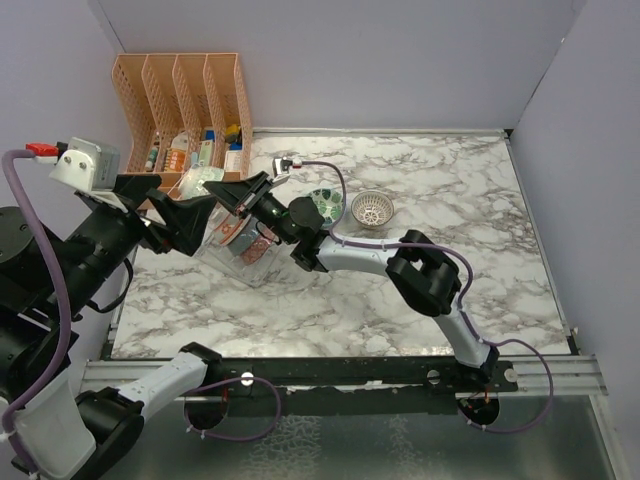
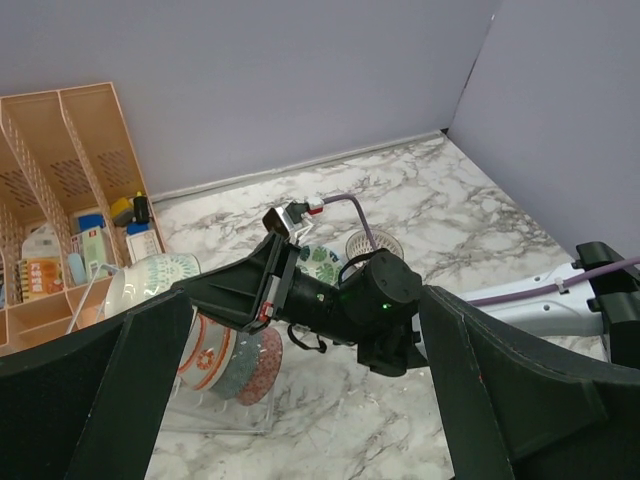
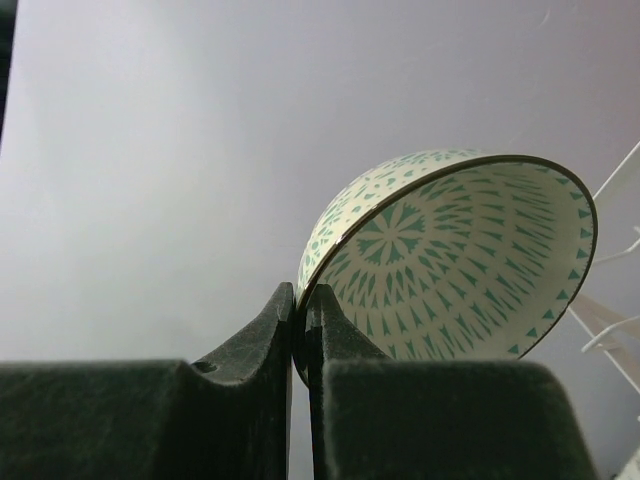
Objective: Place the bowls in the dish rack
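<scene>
R gripper (image 3: 298,310) clamped tight on rim of green-patterned bowl (image 3: 450,260), tilted on edge just above dish rack (image 1: 238,252) w/ orange-red bowl (image 2: 205,360) slotted in. L gripper (image 2: 308,300) wide open nearby. Lattice bowl (image 1: 372,208) & dark-green bowl (image 1: 325,205) on table (image 1: 450,180), right of rack.

Overhead looks down — left wrist shares dish rack (image 1: 250,270).

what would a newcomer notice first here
The right gripper pinches the rim of a pale green bowl, tipped on edge at the clear dish rack left of the table's centre, where other bowls already stand. An orange file organizer fills the back-left corner, and a green-white bowl and a white lattice bowl sit just right of the rack.
</scene>
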### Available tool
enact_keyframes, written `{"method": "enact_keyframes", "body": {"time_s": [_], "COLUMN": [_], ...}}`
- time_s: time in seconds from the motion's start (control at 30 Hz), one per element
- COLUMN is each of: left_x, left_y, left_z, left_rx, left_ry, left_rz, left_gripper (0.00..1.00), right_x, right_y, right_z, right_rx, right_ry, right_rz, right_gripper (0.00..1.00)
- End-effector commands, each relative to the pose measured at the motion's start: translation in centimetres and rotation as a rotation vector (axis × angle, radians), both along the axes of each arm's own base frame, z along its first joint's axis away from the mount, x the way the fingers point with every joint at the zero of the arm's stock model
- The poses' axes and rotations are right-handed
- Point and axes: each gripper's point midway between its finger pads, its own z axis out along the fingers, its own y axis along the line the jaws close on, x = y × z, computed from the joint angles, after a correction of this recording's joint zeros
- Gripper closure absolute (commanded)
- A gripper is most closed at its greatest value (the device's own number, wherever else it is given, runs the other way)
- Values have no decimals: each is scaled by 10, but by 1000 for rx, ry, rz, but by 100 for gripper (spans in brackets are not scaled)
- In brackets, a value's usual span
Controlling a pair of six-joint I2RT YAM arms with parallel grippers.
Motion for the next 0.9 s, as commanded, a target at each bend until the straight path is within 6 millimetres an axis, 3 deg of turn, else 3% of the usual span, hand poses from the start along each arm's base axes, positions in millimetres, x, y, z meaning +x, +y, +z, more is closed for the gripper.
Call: {"method": "enact_keyframes", "body": {"time_s": [0.0, 0.33, 0.87], "left_x": [-4, 2, 6], "left_y": [-1, -3, -5], "left_z": [-1, -7, -14], "left_rx": [12, 29, 41], "left_ry": [-12, -3, 12], "left_rz": [-20, -20, -19], "left_gripper": [1, 1, 1], "right_x": [-10, 1, 17], "right_y": [-14, -9, 1], "right_z": [43, -4, -58], "right_rx": [228, 165, 69], "right_ry": [-6, 94, 161], "right_rz": [57, 74, 96], "right_gripper": [94, 94, 94]}}
